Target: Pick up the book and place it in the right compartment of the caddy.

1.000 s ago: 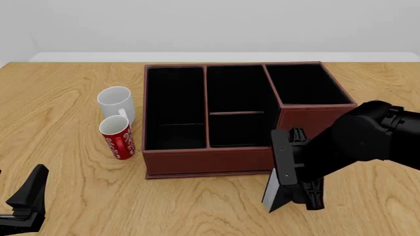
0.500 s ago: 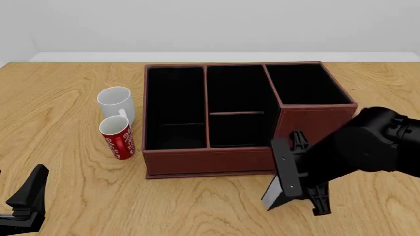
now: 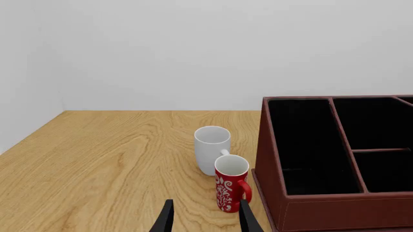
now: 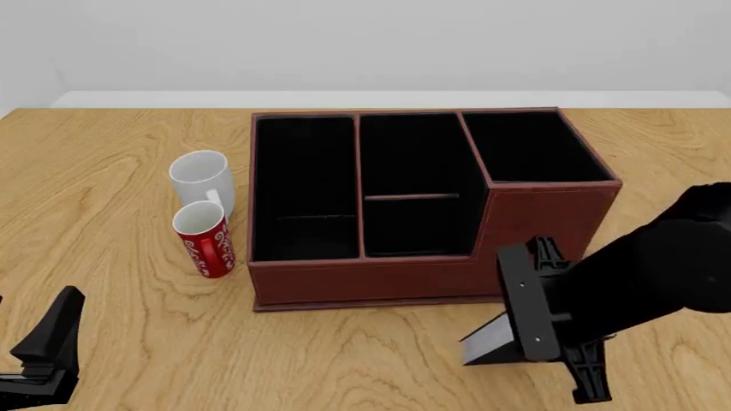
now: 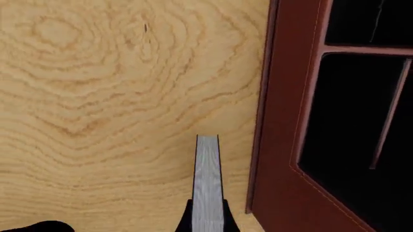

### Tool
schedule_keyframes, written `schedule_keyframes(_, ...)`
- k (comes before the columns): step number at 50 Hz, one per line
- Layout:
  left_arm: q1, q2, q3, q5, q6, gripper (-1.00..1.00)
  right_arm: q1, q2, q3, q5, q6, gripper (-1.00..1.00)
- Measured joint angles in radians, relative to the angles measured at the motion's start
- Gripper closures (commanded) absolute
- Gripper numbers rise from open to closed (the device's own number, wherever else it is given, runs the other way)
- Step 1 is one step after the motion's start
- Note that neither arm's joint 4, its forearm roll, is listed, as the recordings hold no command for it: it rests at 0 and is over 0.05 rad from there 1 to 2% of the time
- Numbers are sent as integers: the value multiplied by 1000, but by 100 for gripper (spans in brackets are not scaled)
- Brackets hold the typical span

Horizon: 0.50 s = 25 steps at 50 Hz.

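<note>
The caddy sits mid-table, its black-lined sections holding nothing visible: a long narrow one on the left, a divided middle one, and the taller right compartment at the far right corner.

Left of the caddy stand a white mug and, nearer the camera and just beside it, a red mug; both are close to the caddy's left wall without touching it. The wooden table lies bare around them.

The book is out in front of the caddy's right front corner, tilted, its pale page edge showing, above the tabletop. The right gripper is clamped on it, one finger on each cover; in the right wrist view the book runs out lengthwise between the fingers, alongside the caddy's front wall. The right arm slants in low from the right edge.

The left gripper hangs low at the near left corner, fingers parted and holding nothing, pointed toward the two mugs.
</note>
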Motion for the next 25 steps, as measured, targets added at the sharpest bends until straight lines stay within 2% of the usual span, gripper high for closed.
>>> schedule_keyframes(10, 0, 0, 0, 0, 0, -100, -2, -69, -34, 83, 24, 100)
schedule_keyframes(18, 0, 0, 0, 0, 0, -100, 23, -106, -93, 134, 101, 100)
schedule_keyframes(25, 0, 0, 0, 0, 0, -100, 29, -137, -144, 163, 146, 100)
